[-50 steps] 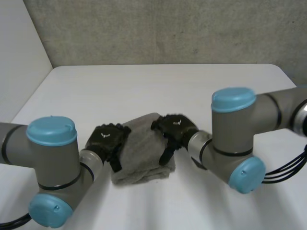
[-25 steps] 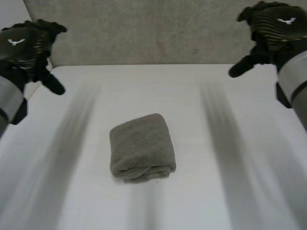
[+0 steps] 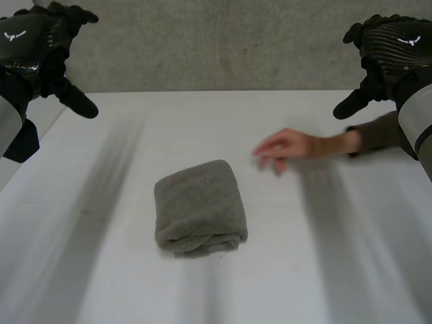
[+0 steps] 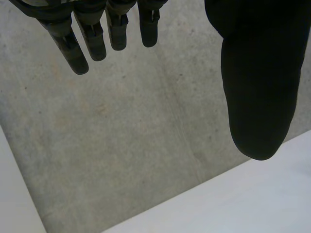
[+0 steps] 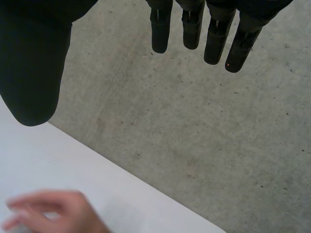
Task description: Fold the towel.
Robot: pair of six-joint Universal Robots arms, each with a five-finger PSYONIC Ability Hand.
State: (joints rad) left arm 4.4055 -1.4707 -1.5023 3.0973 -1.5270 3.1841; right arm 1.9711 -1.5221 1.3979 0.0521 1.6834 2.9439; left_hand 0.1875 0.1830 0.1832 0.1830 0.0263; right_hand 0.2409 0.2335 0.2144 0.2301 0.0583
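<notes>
Left hand [image 3: 30, 46] and right hand [image 3: 393, 50], fingers spread, hang well clear of the folded towel [image 3: 199, 206].

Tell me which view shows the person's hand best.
The head view: the person's hand reaches over the table, right of the towel and apart from it, forearm included. The right wrist view catches part of it beyond the right hand's thumb. The left wrist view faces the wall and table.

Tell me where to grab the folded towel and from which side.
Probably pinch the towel at its thick near edge, where the folded layers bunch, coming down from above on the robot's side. It lies flat as a compact bundle, and a person's hand is beyond its far right corner.
</notes>
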